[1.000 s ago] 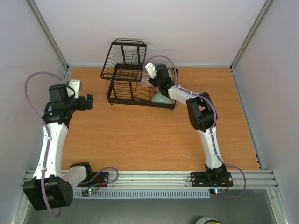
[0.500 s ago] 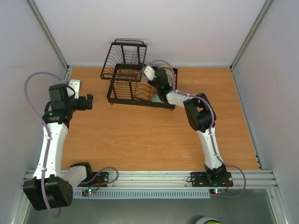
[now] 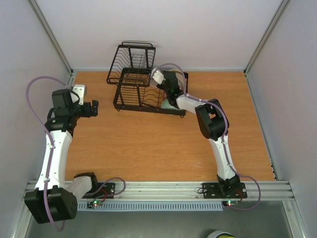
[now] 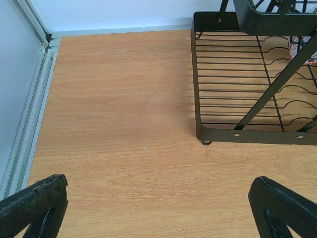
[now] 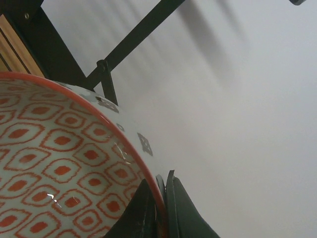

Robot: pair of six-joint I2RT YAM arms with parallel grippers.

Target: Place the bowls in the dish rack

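The black wire dish rack (image 3: 130,93) stands at the back of the table; its left end shows in the left wrist view (image 4: 237,135). My right gripper (image 3: 167,88) is over the rack's right part, shut on the rim of the red-and-white patterned bowl (image 5: 59,168), which fills the lower left of the right wrist view with the fingers (image 5: 148,208) pinching its edge. A sliver of the mint green bowl (image 3: 165,102) shows under that arm. A bit of red pattern (image 4: 303,49) shows through the wires. My left gripper (image 3: 94,108) is open and empty, left of the rack.
The rack's raised upper basket (image 3: 132,59) stands behind its base. A black rack bar (image 5: 133,37) crosses above the held bowl. Grey walls close in the table at the back and sides. Bare wood (image 4: 119,109) lies under the left gripper.
My right gripper has moved up a little with the bowl since a second ago, and barely since half a second ago. The left arm has not moved.
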